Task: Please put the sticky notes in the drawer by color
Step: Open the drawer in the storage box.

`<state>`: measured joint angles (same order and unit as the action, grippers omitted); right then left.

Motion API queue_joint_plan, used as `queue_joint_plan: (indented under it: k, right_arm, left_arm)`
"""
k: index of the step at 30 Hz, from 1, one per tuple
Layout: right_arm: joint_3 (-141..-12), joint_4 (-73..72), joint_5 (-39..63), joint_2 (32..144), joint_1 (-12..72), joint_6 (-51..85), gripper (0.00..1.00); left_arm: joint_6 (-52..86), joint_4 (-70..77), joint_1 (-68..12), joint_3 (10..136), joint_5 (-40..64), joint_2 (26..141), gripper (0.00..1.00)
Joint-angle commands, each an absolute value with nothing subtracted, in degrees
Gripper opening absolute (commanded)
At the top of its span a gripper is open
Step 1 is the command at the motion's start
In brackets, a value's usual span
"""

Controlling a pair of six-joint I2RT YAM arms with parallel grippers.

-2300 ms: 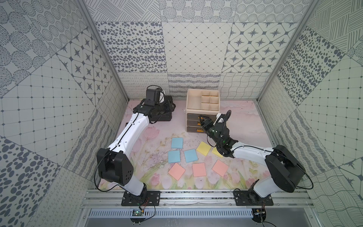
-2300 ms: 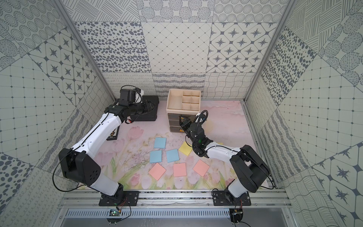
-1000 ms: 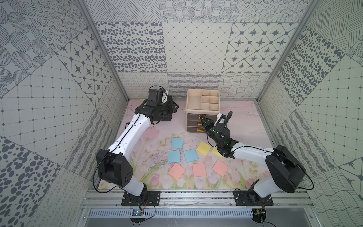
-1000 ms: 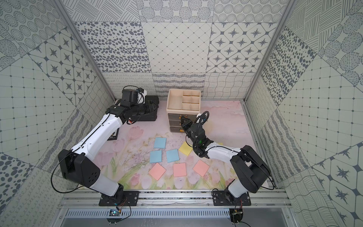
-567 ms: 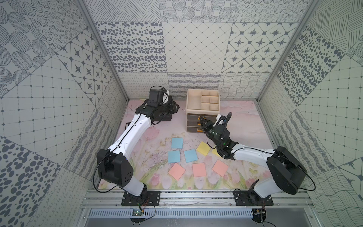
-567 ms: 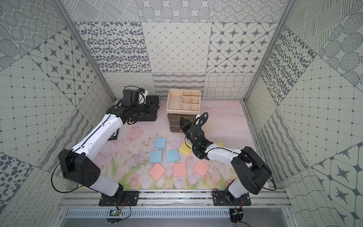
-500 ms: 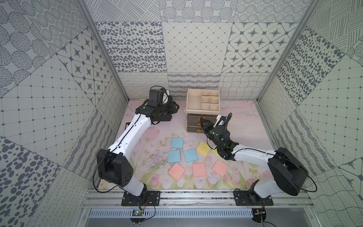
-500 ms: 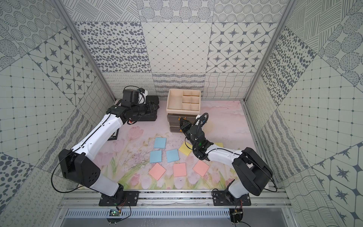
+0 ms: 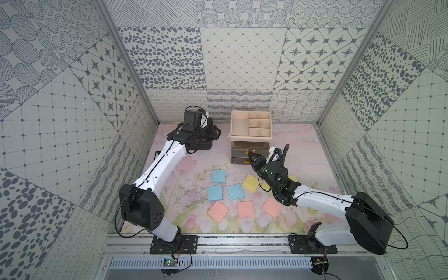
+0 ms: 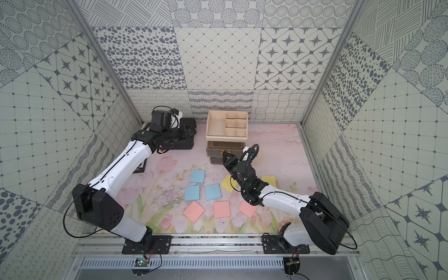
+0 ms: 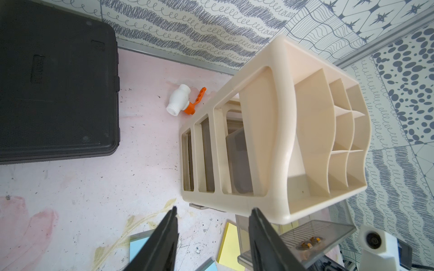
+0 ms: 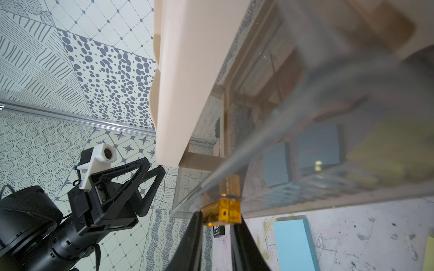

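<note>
The drawer (image 9: 251, 128) is a cream cabinet with a divided tray top, standing at the back. Its top smoky drawer (image 10: 224, 146) is pulled partway out. My right gripper (image 12: 218, 218) is shut on that drawer's gold handle (image 12: 223, 211). My left gripper (image 11: 215, 211) hangs open and empty left of the cabinet, near its front corner. The sticky notes lie on the mat in front: three blue (image 9: 218, 176), three pink (image 9: 245, 209), and yellow ones (image 9: 252, 183) partly hidden under my right arm.
A flat black case (image 11: 56, 82) lies at the back left under my left arm. A white valve with an orange lever (image 11: 179, 101) sits between the case and the cabinet. A small black item (image 10: 140, 167) lies by the left wall.
My left arm has barely moved. My right gripper has closed on the gold handle and shifted slightly.
</note>
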<state>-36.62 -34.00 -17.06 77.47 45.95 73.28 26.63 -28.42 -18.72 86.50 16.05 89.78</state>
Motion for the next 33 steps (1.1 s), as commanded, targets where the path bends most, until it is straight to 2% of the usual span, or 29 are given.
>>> queue_joint_plan:
  k: [1,24,26,33]
  right_arm:
    - [-36.7,-36.4,-17.7,75.5,46.6,72.1,0.23]
    - [-35.3,-33.3,-23.9,72.3,51.6,71.7,0.23]
    - [-35.1,-32.9,-24.4,71.9,51.6,71.6,0.28]
    - [-35.7,-31.1,-24.3,70.3,51.6,69.5,0.74]
  left_arm:
    - [25.5,-26.0,-19.0,86.3,16.0,89.4,0.52]
    - [25.6,-25.9,-19.0,85.9,15.9,89.4,0.52]
    - [25.6,-25.9,-19.0,85.8,15.9,89.4,0.52]
    - [25.5,-26.0,-19.0,86.0,15.9,89.6,0.52]
